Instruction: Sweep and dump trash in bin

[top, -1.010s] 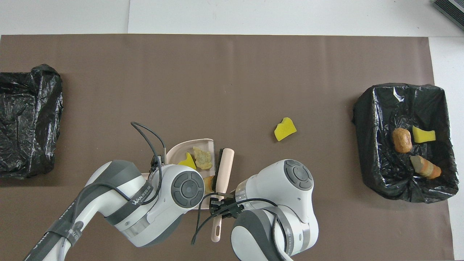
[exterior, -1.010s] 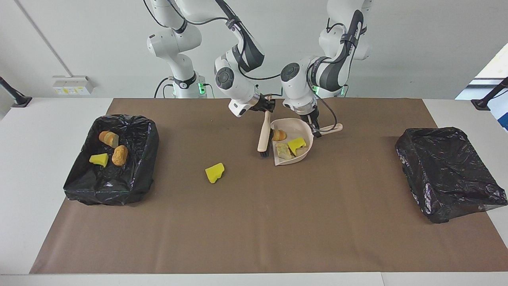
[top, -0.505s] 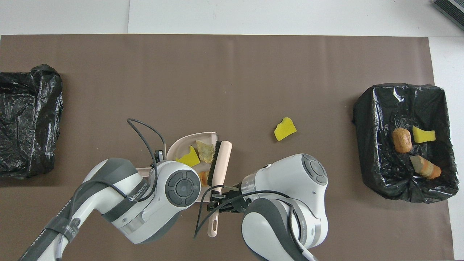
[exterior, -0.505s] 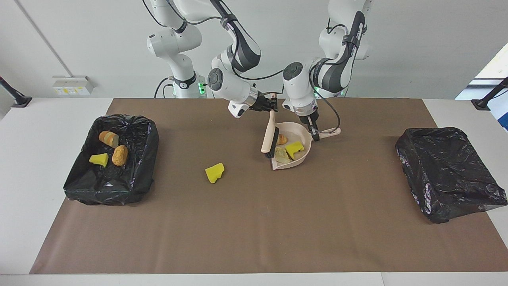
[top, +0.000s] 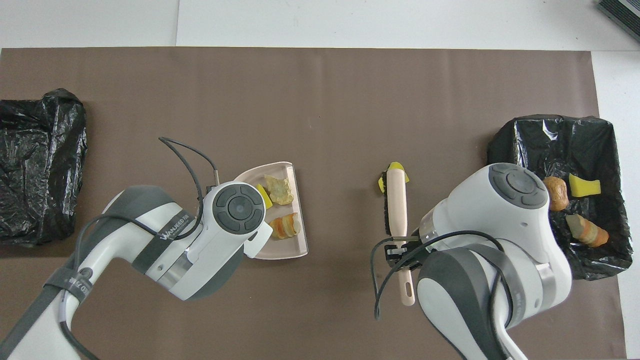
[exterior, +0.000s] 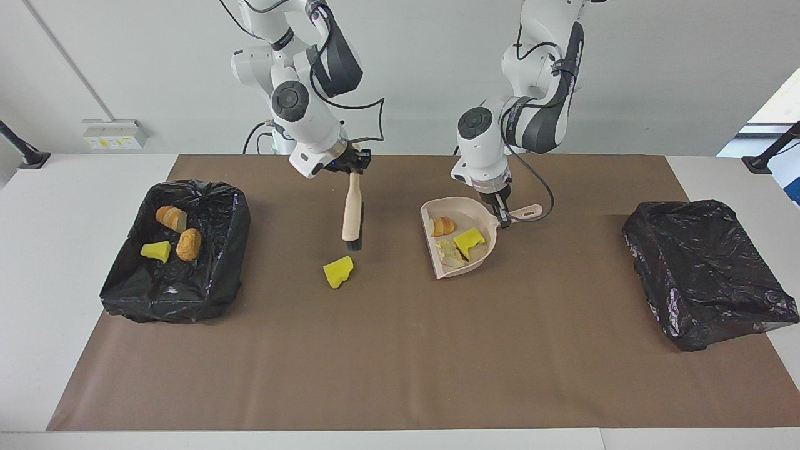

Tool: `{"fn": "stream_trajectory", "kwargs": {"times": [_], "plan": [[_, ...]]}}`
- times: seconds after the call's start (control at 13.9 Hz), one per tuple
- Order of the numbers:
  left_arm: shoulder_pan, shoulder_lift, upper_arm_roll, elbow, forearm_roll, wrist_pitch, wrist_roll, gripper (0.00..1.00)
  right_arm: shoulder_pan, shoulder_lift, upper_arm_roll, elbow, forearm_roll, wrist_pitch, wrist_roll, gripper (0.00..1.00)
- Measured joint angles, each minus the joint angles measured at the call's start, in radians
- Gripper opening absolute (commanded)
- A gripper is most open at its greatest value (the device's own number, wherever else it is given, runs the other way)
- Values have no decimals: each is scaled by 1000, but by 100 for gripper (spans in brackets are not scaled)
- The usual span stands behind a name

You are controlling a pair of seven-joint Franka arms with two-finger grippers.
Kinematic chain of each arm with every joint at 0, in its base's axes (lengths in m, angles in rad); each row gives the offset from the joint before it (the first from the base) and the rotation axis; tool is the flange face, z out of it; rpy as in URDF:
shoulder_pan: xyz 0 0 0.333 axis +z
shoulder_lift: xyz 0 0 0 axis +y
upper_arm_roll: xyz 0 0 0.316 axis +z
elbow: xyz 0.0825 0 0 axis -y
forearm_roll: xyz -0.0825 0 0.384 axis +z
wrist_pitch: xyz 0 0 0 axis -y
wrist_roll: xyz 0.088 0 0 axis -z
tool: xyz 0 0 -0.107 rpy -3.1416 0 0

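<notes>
Yellow sponge bit lies under the raised brush

Brown paper covers the table (exterior: 400, 350), and near its middle lies a lone yellow sponge bit (exterior: 338, 272). The right gripper (exterior: 354, 164) is clamped on the handle of a pale brush (exterior: 352, 212), which hangs bristles-down in the air. In the overhead view the brush head (top: 392, 200) covers part of that sponge bit (top: 398, 165); in the facing view the bristle end is just above it and not touching.

The left gripper (exterior: 500, 209) is closed on the handle of the beige dustpan (exterior: 478, 253), which is held just above the paper toward the left arm's end, well apart from the loose sponge bit. In the pan lie three pieces: a striped toy bread roll (exterior: 443, 226), a yellow sponge piece (exterior: 468, 240) and a pale, worn sponge piece (exterior: 449, 252).

A black-lined bin (exterior: 215, 294) at the right arm's end of the table holds three more pieces: two bread rolls (exterior: 189, 244) and a yellow sponge wedge (exterior: 155, 251). A second black-lined bin (exterior: 709, 272) stands at the left arm's end.
</notes>
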Motion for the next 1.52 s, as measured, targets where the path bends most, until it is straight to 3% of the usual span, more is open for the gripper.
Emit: {"fn": "stream_trajectory", "kwargs": {"times": [0.14,0.43,0.65,0.79,1.01,1.52], "plan": [[3,43,0,67,-5,-21,0,0,-62,45,-1,40,-196,1,-72,0],[10,89,-2,98,-6,-21,-3,0,-100,198,1,161,-555,2,-134,0],[-26,126,-8,115,29,-23,-26,0,-85,336,9,256,-673,3,-141,0],[-64,143,-12,117,59,-34,-84,0,-45,389,15,277,-659,4,-141,0],[-80,146,-12,123,76,-60,-100,0,2,406,18,276,-552,3,-139,0],[-92,149,-14,117,92,-94,-120,0,76,395,40,172,-130,211,-139,0]]}}
